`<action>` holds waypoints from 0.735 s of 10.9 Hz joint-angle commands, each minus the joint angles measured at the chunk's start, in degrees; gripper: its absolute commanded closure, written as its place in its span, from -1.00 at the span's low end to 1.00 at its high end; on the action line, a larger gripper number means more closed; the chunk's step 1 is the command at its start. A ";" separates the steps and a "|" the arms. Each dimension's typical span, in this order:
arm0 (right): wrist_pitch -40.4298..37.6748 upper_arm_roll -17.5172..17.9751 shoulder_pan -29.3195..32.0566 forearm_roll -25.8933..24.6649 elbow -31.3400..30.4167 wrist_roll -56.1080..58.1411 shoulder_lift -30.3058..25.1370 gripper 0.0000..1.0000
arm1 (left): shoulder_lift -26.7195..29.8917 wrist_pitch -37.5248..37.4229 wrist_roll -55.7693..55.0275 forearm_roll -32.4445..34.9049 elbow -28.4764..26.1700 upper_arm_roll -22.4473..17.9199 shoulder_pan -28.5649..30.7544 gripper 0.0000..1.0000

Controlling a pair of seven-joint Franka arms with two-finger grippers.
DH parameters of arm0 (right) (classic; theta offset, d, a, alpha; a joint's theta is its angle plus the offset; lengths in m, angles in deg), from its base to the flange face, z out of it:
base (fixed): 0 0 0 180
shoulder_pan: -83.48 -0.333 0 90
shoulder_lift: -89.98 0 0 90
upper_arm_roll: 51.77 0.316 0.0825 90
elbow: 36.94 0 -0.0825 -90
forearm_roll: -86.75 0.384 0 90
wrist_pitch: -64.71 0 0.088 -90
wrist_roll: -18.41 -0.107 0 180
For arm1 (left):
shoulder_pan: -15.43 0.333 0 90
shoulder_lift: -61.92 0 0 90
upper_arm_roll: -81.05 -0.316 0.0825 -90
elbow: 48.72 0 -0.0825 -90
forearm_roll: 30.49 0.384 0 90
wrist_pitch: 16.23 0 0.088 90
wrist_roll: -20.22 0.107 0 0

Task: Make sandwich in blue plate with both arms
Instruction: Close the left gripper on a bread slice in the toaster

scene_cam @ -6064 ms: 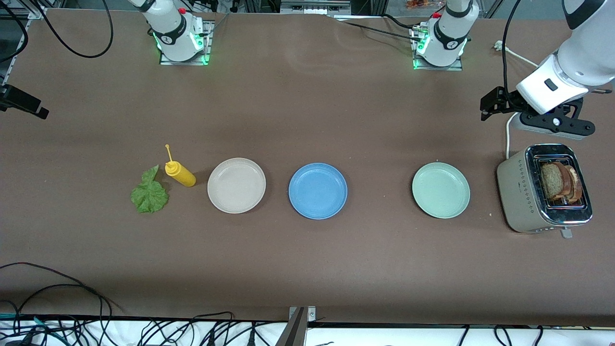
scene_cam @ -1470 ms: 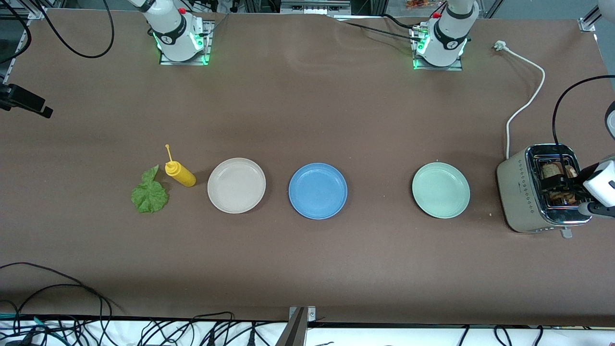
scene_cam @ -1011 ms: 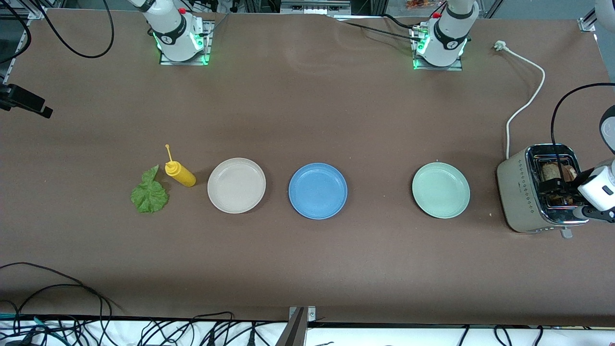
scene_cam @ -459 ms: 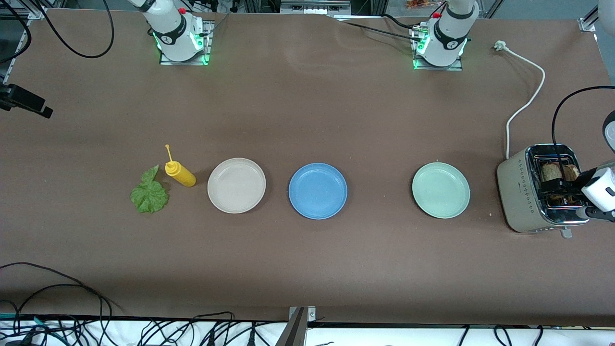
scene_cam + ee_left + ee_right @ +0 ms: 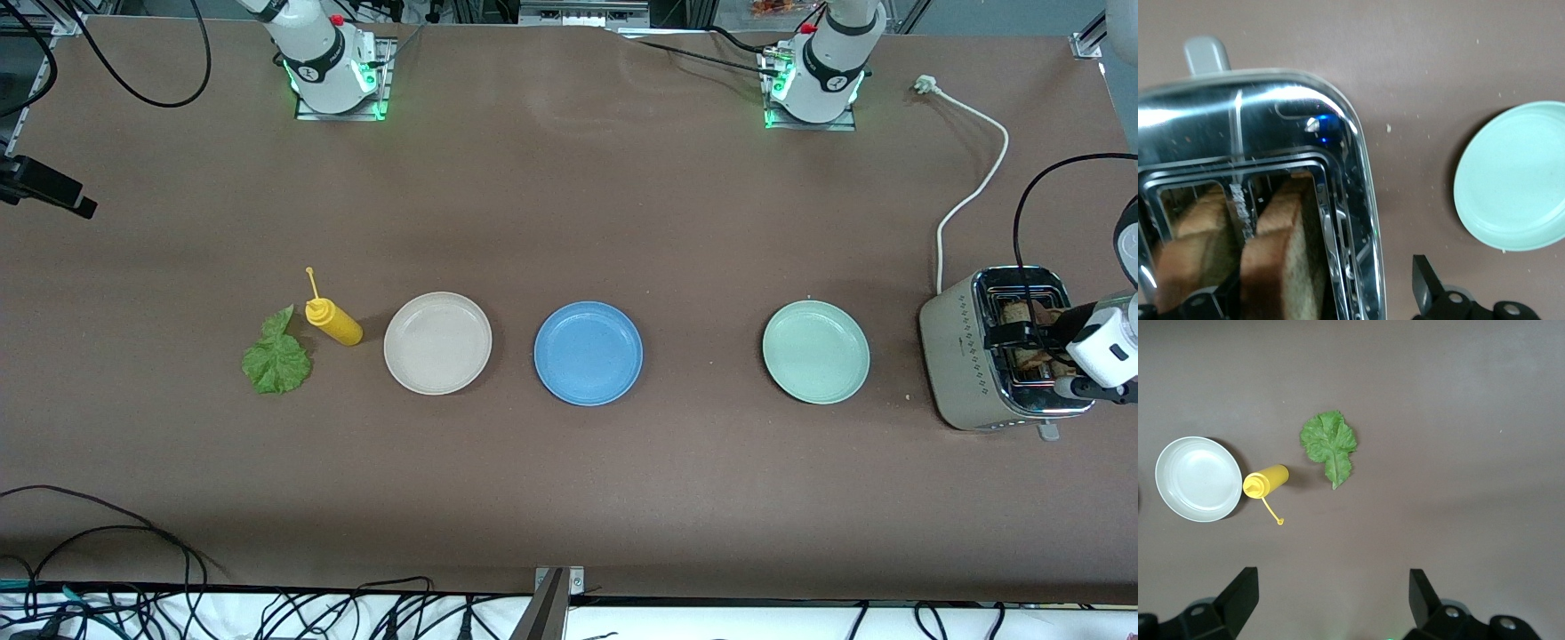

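Two slices of brown bread (image 5: pixel 1281 263) stand in the slots of a silver toaster (image 5: pixel 965 356) at the left arm's end of the table. My left gripper (image 5: pixel 1022 336) hangs low over the toaster, open. One of its fingers (image 5: pixel 1425 293) is outside the toaster's wall, and the nearer slice lies between the jaws. The blue plate (image 5: pixel 588 353) sits mid-table with nothing on it. A green lettuce leaf (image 5: pixel 276 360) lies toward the right arm's end. My right gripper (image 5: pixel 1331 600) is open, high above the table near the lettuce (image 5: pixel 1330 443).
A mint-green plate (image 5: pixel 815 351) lies between the blue plate and the toaster. A beige plate (image 5: pixel 437 342) and a yellow squeeze bottle (image 5: pixel 333 322) lie beside the lettuce. The toaster's white cord (image 5: pixel 973 182) runs toward the arms' bases.
The left gripper swung in over the toaster, then shifted slightly across the slots in the last second. The plates, lettuce and bottle stayed put.
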 commanded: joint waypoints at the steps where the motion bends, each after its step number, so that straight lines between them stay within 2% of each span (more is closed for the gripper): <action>1: -0.97 -0.01 0.03 0.86 1.09 0.53 0.21 -1.00 | 1.19 -3.29 0.30 -0.01 0.46 0.02 0.75 -1.00; 2: -0.97 -0.01 0.03 0.86 1.09 0.53 0.21 -1.00 | 1.54 -3.98 0.40 0.00 0.37 -0.07 1.54 -1.00; 3: -0.97 -0.10 0.21 0.86 1.09 0.53 0.21 -1.00 | 1.63 -5.30 0.40 0.00 0.37 -0.07 2.15 -0.79; 4: -1.06 -0.10 0.21 0.86 1.09 0.53 0.21 -1.00 | 2.16 -6.18 -0.04 0.00 0.37 -0.16 2.25 0.16; 5: -0.97 -0.10 0.03 0.86 1.09 0.53 0.21 -1.00 | 2.25 -7.06 -0.22 0.00 0.37 -0.16 2.25 0.51; 6: -0.97 -0.10 0.21 0.86 1.09 0.53 0.21 -1.00 | 2.25 -7.24 -0.22 0.00 0.46 -0.16 2.25 0.94; 8: -0.97 -0.10 0.03 0.86 1.09 0.53 0.21 -1.00 | 2.25 -7.24 -0.31 0.00 0.55 -0.07 2.25 1.00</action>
